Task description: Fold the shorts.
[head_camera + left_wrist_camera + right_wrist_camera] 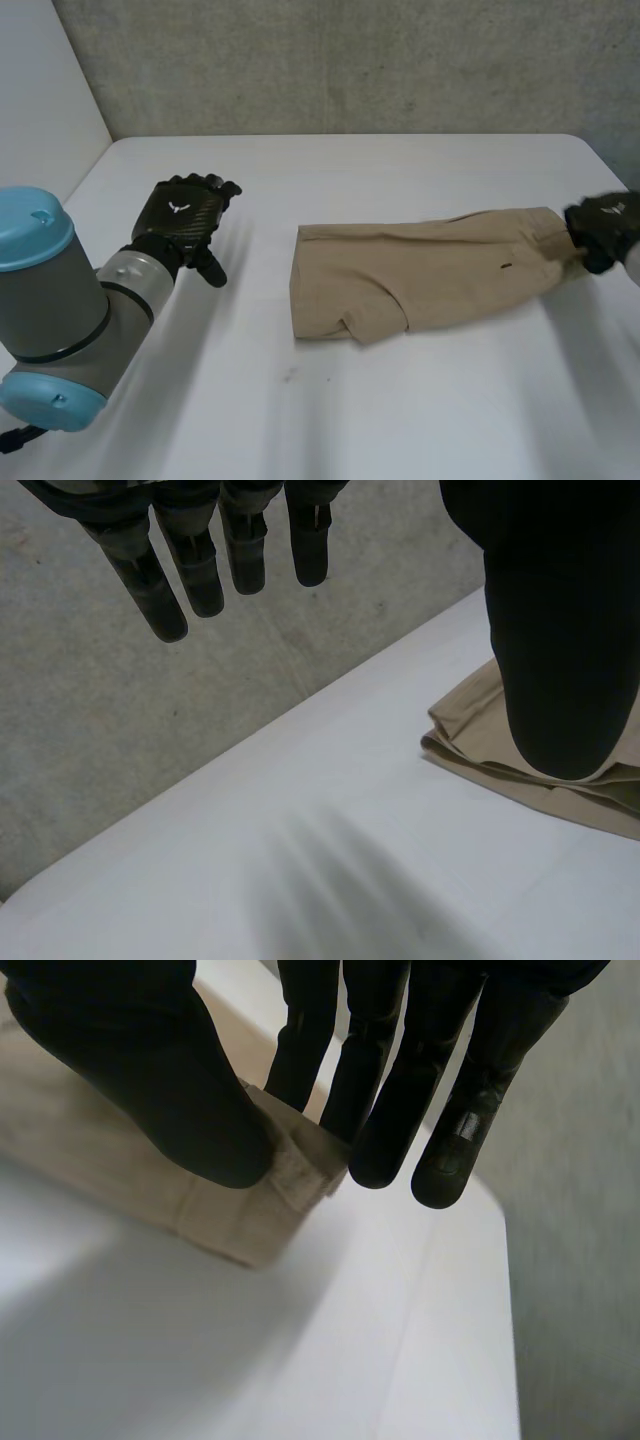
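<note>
Shorts (430, 275), tan, lie on the white worktop (400, 410) except for their raised right end, doubled lengthwise into one long band that runs across the head view from the middle toward the right arm's side. Near the end facing the left arm, I see an upper layer finish in a rounded flap along the near edge.

The right robot hand (605, 228) is at the far right end of the shorts, at the worktop's right edge. In the right wrist view I read it as grasping the cloth. The thumb (140, 1080) presses down on top of the stitched end of the shorts (90, 1150), while two of the fingers (300, 1050) pass behind the cloth's edge, so the corner is pinched between them. The remaining fingers reach past the corner, over bare worktop (330, 1360).

The left robot hand (180, 215) hovers above the worktop, well apart from the shorts on their left. In the left wrist view its fingers (200, 570) hang straight and spread, and the thumb (560, 630) stands apart from them. I read this hand as released and holding nothing. Past the thumb, the folded end of the shorts (470, 720) shows on the worktop (300, 810).

A grey concrete wall (350, 60) stands behind the worktop.
</note>
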Controlling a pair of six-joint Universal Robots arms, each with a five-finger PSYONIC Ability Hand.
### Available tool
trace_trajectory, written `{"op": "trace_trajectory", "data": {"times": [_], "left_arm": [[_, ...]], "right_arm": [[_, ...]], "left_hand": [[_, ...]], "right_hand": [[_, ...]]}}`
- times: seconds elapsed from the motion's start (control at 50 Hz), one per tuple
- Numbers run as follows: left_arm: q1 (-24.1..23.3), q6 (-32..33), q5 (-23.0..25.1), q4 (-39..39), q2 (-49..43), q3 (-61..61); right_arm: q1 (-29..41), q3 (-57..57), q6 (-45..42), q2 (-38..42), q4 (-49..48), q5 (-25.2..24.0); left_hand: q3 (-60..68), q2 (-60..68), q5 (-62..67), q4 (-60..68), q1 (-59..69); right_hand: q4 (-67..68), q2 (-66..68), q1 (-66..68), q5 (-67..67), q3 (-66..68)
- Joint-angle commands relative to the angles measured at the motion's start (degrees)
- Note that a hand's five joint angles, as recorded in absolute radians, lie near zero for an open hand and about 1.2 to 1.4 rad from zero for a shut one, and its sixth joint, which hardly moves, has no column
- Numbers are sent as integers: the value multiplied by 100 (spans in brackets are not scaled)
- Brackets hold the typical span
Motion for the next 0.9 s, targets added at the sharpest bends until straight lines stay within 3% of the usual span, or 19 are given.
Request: {"op": "trace_trajectory", "data": {"times": [0.02, 0.12, 0.18, 0.3, 0.32, 0.34, 0.36, 0.38, 0.4, 0.52, 0.6, 0.66, 0.8, 0.9], "left_arm": [[14, -16, -30, 0, 77, -17], [-4, -16, -48, 0, 138, -26], [5, -25, -48, 26, 147, -17], [14, -25, -48, 53, 130, 18], [23, -25, -48, 53, 121, 27], [23, -25, -48, 53, 112, 36], [23, -25, -48, 62, 103, 53], [32, -25, -48, 62, 94, 79], [32, -25, -48, 70, 77, 97], [-39, -25, -65, 194, -125, 457], [-205, -59, -83, 202, -468, 975], [-705, -331, -74, 141, -897, 1580], [-1505, -859, -30, -51, -2153, 2828], [-1709, -886, -48, -553, -2753, 3357]], "right_arm": [[1423, -825, -76, 37, 16, -31], [2477, -1010, -147, 300, -186, -206], [3241, -958, -164, 687, -414, -671], [3621, -747, -208, 1109, -380, -1419], [3621, -747, -217, 1127, -379, -1472], [3612, -747, -200, 1110, -371, -1507], [3612, -747, -191, 1084, -371, -1534], [3612, -764, -95, 979, -362, -1560], [3621, -764, -59, 891, -371, -1569], [3157, -773, 774, 170, -441, -1525], [2576, -817, 1978, -208, -485, -1131], [2251, -843, 2917, -349, -459, -630], [2197, -1097, 2824, 352, -100, -383], [2180, -1370, 2842, 872, 209, -374]], "left_hand": [[-153, -97, -106, -105, -148], [-153, -97, -106, -105, -148], [-153, -97, -106, -105, -148], [-153, -97, -106, -105, -148], [-153, -97, -106, -105, -148], [-153, -97, -106, -105, -148], [-153, -97, -106, -105, -148], [-153, -97, -106, -105, -148], [-136, -80, -89, -88, -132], [-35, 21, 12, 13, -31], [-1, 54, 46, 47, 3], [83, 138, 129, 131, 87], [268, 323, 315, 316, 272], [285, 340, 332, 333, 289]], "right_hand": [[1193, 1305, 2604, 1473, 1249], [1193, 1305, 2604, 1473, 1249], [1193, 1305, 2604, 1473, 1249], [1193, 1305, 2604, 1473, 1249], [749, 861, 2160, 1029, 805], [-521, -409, 890, -241, -465], [-2099, -1987, -688, -1819, -2043], [-5229, -5117, -3818, -4949, -5173], [-5807, -5695, -4396, -5527, -5751], [-5807, -5695, -4396, -5527, -5751], [-5807, -5695, -4396, -5527, -5751], [-5807, -5695, -4396, -5527, -5751], [-5807, -5695, -4396, -5527, -5751], [-5807, -5695, -4396, -5527, -5751]]}}
